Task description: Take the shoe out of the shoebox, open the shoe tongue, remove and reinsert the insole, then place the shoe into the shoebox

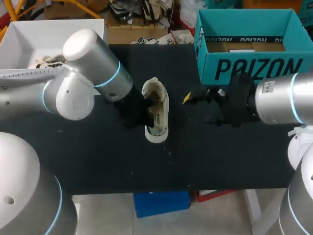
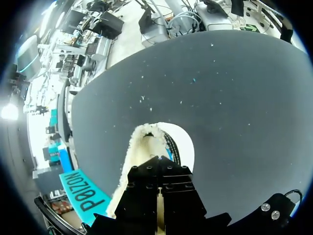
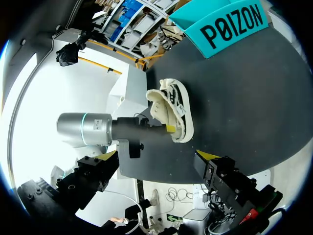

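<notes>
Our left gripper [image 1: 145, 115] reaches in from the left to the middle of the black table [image 1: 98, 156]. It is clamped on the side of the shoe [image 1: 156, 105]. In the left wrist view its black fingers [image 2: 146, 188] stand almost together with only a thin cream strip between them, and their yellow tips are hidden.

The shoe is a low cream sneaker with a fluffy, ragged lining around the collar, dark stripes along one side and a rounded white sole rim. It sits on the table with its mouth turned up to the head camera, well apart from the shoebox [image 1: 254, 68].

The left wrist view shows the shoe [image 2: 146, 142] from close by, with the fuzzy edge and the white rim curving just ahead of the left gripper [image 2: 159, 164]. The right wrist view gives us what the others do not. There one yellow tip of the left gripper [image 3: 168, 129] presses the shoe [image 3: 171, 110] from outside.

Our right gripper [image 1: 195, 98] hangs just to the right of the shoe, apart from it. In its own view the right gripper [image 3: 156, 155] stands spread wide, with both yellow tips showing and nothing between them.

At the far right corner the teal shoebox stands open, and only the head view looks into it, showing a brown cardboard floor. The wrist views show just its printed outer wall [image 2: 85, 193] [image 3: 230, 22].
</notes>
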Robot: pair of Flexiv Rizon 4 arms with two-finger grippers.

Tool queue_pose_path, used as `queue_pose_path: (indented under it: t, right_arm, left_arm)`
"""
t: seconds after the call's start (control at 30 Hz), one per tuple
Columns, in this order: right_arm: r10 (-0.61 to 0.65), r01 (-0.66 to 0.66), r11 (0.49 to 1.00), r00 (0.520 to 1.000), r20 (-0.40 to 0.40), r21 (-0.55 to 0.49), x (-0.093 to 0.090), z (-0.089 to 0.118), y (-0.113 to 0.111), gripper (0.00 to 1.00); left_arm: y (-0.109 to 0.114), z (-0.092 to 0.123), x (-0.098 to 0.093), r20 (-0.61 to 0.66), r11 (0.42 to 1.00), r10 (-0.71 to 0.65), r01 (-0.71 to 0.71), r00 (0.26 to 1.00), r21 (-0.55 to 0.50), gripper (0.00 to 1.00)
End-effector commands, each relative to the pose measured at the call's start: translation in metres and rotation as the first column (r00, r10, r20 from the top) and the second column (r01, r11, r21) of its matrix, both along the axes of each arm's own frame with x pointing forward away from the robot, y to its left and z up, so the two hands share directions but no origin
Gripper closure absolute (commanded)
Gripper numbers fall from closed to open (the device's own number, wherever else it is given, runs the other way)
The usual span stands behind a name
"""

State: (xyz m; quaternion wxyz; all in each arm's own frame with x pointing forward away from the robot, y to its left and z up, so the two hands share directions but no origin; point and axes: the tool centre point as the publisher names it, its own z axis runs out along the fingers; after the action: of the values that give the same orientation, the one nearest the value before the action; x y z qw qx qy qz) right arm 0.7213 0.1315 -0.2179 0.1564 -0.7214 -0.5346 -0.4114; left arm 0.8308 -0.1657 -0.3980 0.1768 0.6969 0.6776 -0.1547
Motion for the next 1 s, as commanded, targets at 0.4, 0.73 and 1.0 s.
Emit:
queue_pose_path:
  t: [0.4, 0.73, 1.0]
  right_arm:
    - [-0.002, 0.002, 1.000, 1.000, 0.000, -0.003, 0.000, 0.000, 0.001, 0.00]
    - [-0.002, 0.002, 1.000, 1.000, 0.000, -0.003, 0.000, 0.000, 0.001, 0.00]
    - [-0.002, 0.002, 1.000, 1.000, 0.000, -0.003, 0.000, 0.000, 0.001, 0.00]
  left_arm:
    - [0.002, 0.022, 0.005, 0.049, 1.000, -0.001, 0.002, 0.999, -0.011, 1.00]
    - [0.010, 0.020, 0.002, 0.062, 1.000, -0.008, 0.007, 0.998, 0.016, 1.00]
    - [0.000, 0.010, 0.005, 0.062, 1.000, -0.006, 0.004, 0.998, 0.027, 1.00]
